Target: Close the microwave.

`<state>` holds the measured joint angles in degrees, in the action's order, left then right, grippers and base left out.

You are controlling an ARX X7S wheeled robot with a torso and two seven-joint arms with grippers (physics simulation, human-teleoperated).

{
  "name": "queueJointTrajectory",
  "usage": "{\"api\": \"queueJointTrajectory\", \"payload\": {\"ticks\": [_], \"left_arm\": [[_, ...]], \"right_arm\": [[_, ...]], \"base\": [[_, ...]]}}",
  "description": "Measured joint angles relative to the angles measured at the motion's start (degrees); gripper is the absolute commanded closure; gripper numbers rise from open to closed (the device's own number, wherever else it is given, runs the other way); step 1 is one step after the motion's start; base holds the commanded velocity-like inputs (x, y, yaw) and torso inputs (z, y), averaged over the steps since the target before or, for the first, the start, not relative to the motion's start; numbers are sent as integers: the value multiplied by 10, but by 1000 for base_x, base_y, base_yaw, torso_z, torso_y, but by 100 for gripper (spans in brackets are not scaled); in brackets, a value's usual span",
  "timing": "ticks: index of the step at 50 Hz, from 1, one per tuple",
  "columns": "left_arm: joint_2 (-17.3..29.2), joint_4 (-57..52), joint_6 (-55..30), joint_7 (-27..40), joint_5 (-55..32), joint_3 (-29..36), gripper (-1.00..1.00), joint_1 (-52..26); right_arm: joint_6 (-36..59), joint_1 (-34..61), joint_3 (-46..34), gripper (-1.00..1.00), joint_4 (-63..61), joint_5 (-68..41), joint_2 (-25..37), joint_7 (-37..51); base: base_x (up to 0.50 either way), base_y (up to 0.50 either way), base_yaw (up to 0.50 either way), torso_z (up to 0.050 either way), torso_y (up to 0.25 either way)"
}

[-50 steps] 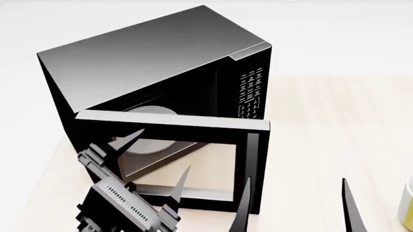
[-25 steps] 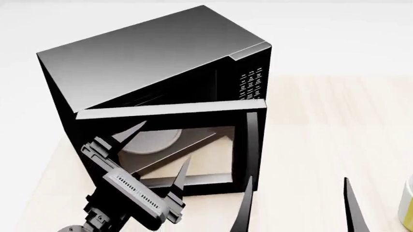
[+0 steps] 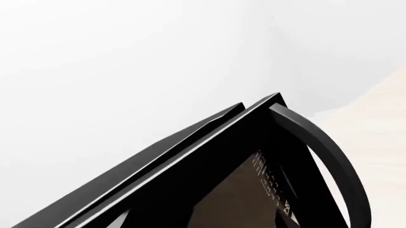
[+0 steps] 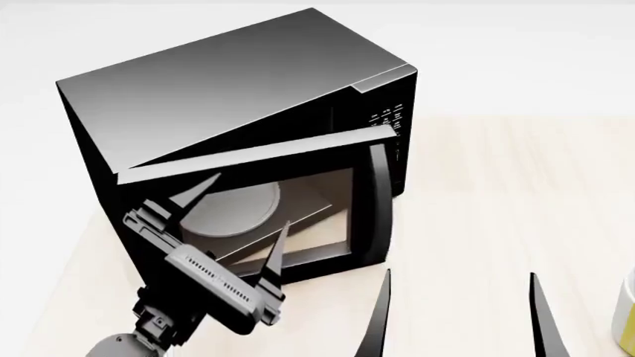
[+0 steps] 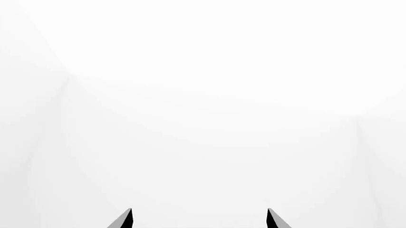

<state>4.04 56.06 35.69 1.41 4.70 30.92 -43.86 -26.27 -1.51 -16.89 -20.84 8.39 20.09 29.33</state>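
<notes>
The black microwave (image 4: 228, 82) stands on a pale wooden table (image 4: 496, 193). Its glass-windowed door (image 4: 297, 160), hinged at the left, stands partly open, with a narrow wedge of gap at the keypad (image 4: 387, 119) side. The white turntable plate (image 4: 233, 208) shows through the glass. My left gripper (image 4: 243, 217) is open, its fingers spread against the door's outer face. In the left wrist view the door edge (image 3: 209, 156) and curved handle (image 3: 326, 152) fill the frame. My right gripper (image 4: 459, 312) hangs open to the right, apart from the microwave, and its wrist view (image 5: 199, 219) sees only white.
A yellowish object (image 4: 625, 312) shows at the right edge of the table. Bare wood stretches to the right of the microwave. A white wall lies behind it.
The door has swung toward the microwave body and the gap at the handle side has narrowed. My left gripper followed it forward. The right gripper has stayed put.
</notes>
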Motion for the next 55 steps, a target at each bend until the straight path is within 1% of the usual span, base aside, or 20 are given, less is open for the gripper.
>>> {"api": "queueJointTrajectory", "payload": {"ticks": [32,55], "left_arm": [[-18,148,71,72,20,39,-100,-64],[-16,177,74,135,32,74,-100,-81]], "right_arm": [[0,1,-7,-100,2,-1,5,5],[0,1,-13,-100,4,-1,8,8]], "base": [[0,0,0,0,0],[0,0,0,0,0]]}}
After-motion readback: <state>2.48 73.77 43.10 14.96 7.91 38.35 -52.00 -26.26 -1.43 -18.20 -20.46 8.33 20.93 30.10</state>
